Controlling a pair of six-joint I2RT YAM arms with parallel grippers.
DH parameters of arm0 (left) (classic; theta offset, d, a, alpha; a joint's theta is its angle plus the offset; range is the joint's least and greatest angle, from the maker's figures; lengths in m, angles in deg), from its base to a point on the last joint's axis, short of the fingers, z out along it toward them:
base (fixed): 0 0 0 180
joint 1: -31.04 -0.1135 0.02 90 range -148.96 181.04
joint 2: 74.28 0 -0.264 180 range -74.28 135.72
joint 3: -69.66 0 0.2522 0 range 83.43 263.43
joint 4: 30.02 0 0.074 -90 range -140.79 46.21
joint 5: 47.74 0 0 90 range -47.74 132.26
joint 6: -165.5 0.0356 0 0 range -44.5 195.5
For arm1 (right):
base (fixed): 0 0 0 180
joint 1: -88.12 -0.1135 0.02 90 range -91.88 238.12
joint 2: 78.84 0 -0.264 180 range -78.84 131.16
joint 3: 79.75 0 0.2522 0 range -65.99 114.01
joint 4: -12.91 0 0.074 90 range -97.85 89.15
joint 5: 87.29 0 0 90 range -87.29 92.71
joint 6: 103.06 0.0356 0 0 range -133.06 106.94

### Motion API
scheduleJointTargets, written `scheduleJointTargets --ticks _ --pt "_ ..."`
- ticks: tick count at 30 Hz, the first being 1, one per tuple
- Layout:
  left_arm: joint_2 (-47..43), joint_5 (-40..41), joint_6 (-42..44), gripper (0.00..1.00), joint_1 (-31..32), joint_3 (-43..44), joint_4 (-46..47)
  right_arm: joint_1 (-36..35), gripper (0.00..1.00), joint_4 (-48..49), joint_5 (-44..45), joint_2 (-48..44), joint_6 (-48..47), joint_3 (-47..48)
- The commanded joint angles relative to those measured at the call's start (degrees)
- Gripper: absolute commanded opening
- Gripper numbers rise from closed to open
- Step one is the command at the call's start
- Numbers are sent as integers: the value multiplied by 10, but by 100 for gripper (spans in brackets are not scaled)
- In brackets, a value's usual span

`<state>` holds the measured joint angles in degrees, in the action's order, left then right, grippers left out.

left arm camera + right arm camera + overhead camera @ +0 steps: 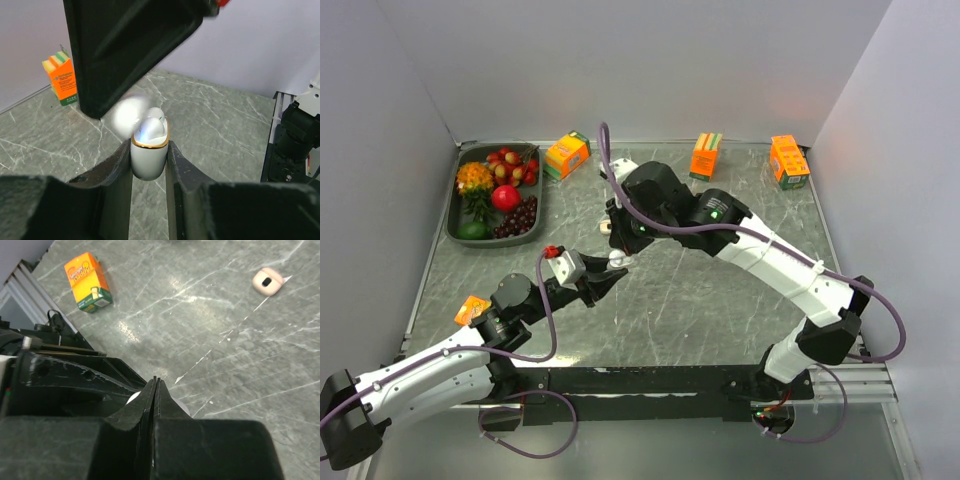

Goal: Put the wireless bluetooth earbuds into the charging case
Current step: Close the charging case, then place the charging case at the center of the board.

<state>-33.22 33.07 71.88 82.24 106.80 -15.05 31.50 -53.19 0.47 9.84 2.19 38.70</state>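
Grips, in the left claw [148, 150], a glossy white case [148, 160] by its smooth, rounded sides, upright between two matte black fingers [117, 170]. Round the case's open rim, a thin gold band; in its mouth, a pale, rounded earbud [152, 127], seated low. Just beside the rim, up and to the left, a smeared white blob, too blurred to name.

Presses the right claw [155, 385] fully shut, flat black finger edges meeting in a thin seam with nothing seen between them. Hangs close over the white case as a broad, dark wedge.

Lying flat on the counter [720, 300], apart from both claws, a tan case [266, 281]: a rounded square with a dark spot at its centre.

Counter of grey-green, polished, stone-like surface, crossed with white veins and fine scratches. Along the far edge, boxy orange cartons [566, 154]; one more near the left arm. In the far left corner, a dark tray [455, 215] with rounded corners, filled with fruit.
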Motion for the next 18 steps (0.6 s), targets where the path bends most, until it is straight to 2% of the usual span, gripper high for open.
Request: scheduleJointTargets --ticks 1,10,14,15,17,18 --pt "-12 0 6 1 3 8 21 0 0 9 -16 -25 17 -25" --pt "-6 8 -4 1 2 11 31 -8 0 30 8 -60 33 -62" --pt "8 22 -28 1 2 15 23 -7 0 73 88 -117 55 -88" --pt "12 31 -51 1 3 18 20 -6 9 86 111 -133 63 -98" --pt "36 51 -83 1 2 31 5 2 16 115 160 -177 66 -124" --pt "50 49 -118 1 -2 41 -6 7 24 117 171 -188 67 -130"
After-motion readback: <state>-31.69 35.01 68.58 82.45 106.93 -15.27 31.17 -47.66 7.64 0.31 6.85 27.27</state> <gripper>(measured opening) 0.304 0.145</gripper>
